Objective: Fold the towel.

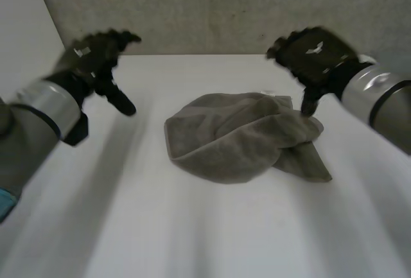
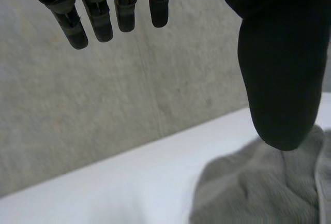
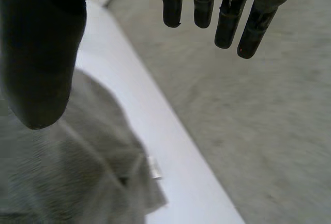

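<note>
Left hand point(image 1: 96, 56), right hand point(image 1: 314, 53), fingers apart, either side of crumpled towel point(image 1: 237, 140) on table point(image 1: 192, 239)

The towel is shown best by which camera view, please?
The head view: the whole crumpled grey towel lies in it, on the white table. The left wrist view catches one bunched part; the right wrist view, an edge with a small tag.

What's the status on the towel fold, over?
Left hand open, off the towel's left. Right hand open, by its far right edge. Towel crumpled, unfolded, on the white table. Nothing blocking.
</note>
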Action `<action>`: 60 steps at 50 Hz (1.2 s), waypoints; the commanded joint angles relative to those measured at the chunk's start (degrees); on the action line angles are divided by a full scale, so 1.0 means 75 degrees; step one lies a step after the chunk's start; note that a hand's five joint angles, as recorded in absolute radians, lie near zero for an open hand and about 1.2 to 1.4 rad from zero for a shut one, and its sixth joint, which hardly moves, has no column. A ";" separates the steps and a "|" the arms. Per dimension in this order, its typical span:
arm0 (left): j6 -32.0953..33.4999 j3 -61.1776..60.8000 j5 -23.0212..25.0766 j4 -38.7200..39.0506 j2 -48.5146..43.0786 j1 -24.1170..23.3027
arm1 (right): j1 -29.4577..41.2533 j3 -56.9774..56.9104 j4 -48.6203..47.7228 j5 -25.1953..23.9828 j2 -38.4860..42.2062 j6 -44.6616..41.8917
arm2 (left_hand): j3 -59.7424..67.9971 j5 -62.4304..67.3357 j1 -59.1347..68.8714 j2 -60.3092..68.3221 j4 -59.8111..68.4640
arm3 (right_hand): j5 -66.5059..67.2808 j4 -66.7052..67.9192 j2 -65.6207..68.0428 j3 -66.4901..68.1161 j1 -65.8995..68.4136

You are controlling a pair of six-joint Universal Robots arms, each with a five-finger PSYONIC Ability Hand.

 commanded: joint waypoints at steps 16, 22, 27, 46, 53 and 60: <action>-0.0090 -0.1733 0.0145 0.2657 -0.2127 -0.0611 | 0.1369 -0.3160 0.0205 -0.0210 0.4991 0.1725 | 0.0266 0.0264 0.0252 0.0261 0.0273 | 0.0727 0.0508 0.0627 0.0659 0.0832; -0.0078 -0.1921 0.0145 0.2902 -0.2046 -0.0611 | 0.1509 -0.4014 0.0368 -0.0105 0.5729 0.1854 | 0.0243 0.0242 0.0230 0.0239 0.0250 | 0.3920 0.3700 0.3819 0.3851 0.4024; -0.0078 -0.2026 0.0145 0.3160 -0.1998 -0.0599 | 0.1544 -0.4203 0.0697 -0.0163 0.5484 0.1889 | 0.0243 0.0242 0.0230 0.0239 0.0250 | 0.8816 0.8596 0.8715 0.8748 0.8920; -0.0125 -0.1629 0.0426 0.3887 -0.2548 -0.1067 | 0.1369 0.0222 0.0674 -0.0175 0.0986 0.1771 | 0.0849 0.0847 0.0835 0.0844 0.0856 | 0.8816 0.8596 0.8715 0.8748 0.8920; -0.0324 -0.1429 0.0661 0.3852 -0.2842 -0.1501 | 0.1111 0.1572 -0.0298 -0.0140 0.0176 0.1888 | 0.0916 0.0914 0.0902 0.0912 0.0923 | 0.8816 0.8596 0.8715 0.8748 0.8920; -0.0781 -0.1628 0.1351 0.3712 -0.2878 -0.1806 | 0.0842 0.1855 -0.0651 0.0036 -0.0071 0.1877 | 0.0983 0.0982 0.0970 0.0979 0.0991 | 0.8816 0.8596 0.8715 0.8748 0.8920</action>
